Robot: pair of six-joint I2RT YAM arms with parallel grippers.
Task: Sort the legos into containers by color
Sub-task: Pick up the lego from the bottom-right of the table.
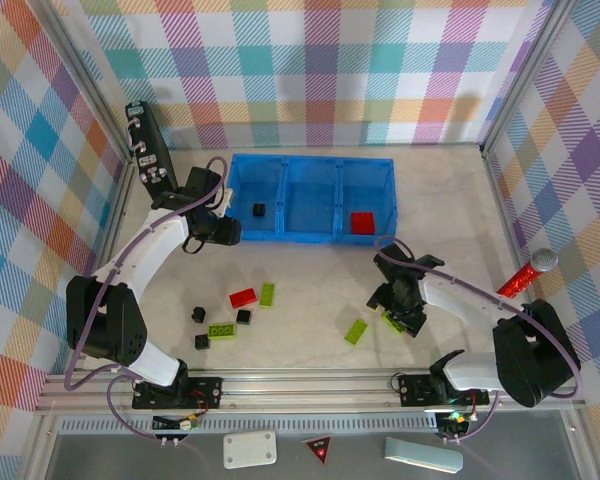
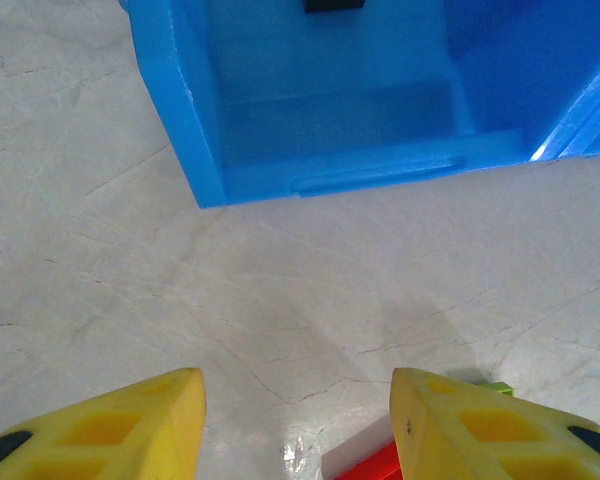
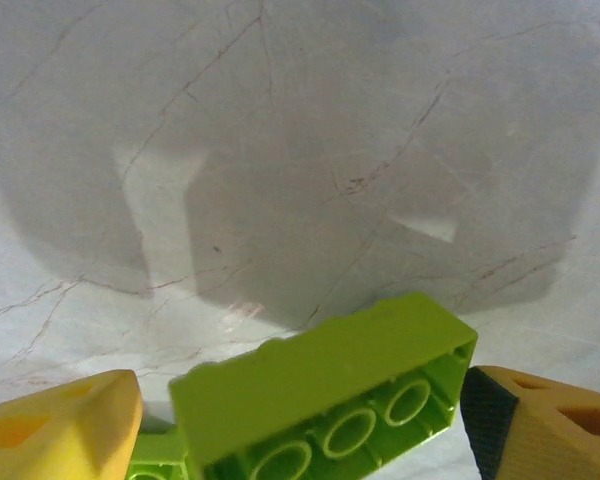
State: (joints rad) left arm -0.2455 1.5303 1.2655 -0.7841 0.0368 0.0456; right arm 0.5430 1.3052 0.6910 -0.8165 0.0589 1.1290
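- Table (image 1: 450, 200): pale marbled top that carries every item below.
- Blue tray (image 1: 310, 157): three compartments in a row, along the middle of the far edge.
  - The left compartment holds one sorted black cube (image 1: 259, 209).
  - The middle compartment has no brick in it.
  - The right compartment holds one sorted red brick (image 1: 361, 222).
- Unsorted legos lie toward the near edge, left of centre:
  - one loose red brick (image 1: 243, 297), with a flat green brick (image 1: 267, 293) just beside it;
  - a studded green brick (image 1: 220, 331);
  - three loose black cubes (image 1: 243, 316) scattered around these;
  - a stray green brick (image 1: 356, 331) near the middle of the near edge.
- Left tool (image 1: 228, 232): by the tray's near-left corner. Its fingers are apart with bare table between them, and it carries nothing.
- Right tool (image 1: 393, 312): low over the table toward the near-right corner.
  - A lime-green brick (image 3: 320, 400) sits between its fingers, tipped so its hollow underside shows.
  - A gap seems to show on one side, so I cannot tell whether the brick is clamped or merely straddled.
- Step in hand, as judged: a green brick is being taken up on the right side. No green has been sorted yet.
- The next move calls for:
  - a firm, square hold on that brick;
  - a lift clear of the table;
  - a carry to the far edge and a release inside the middle compartment.
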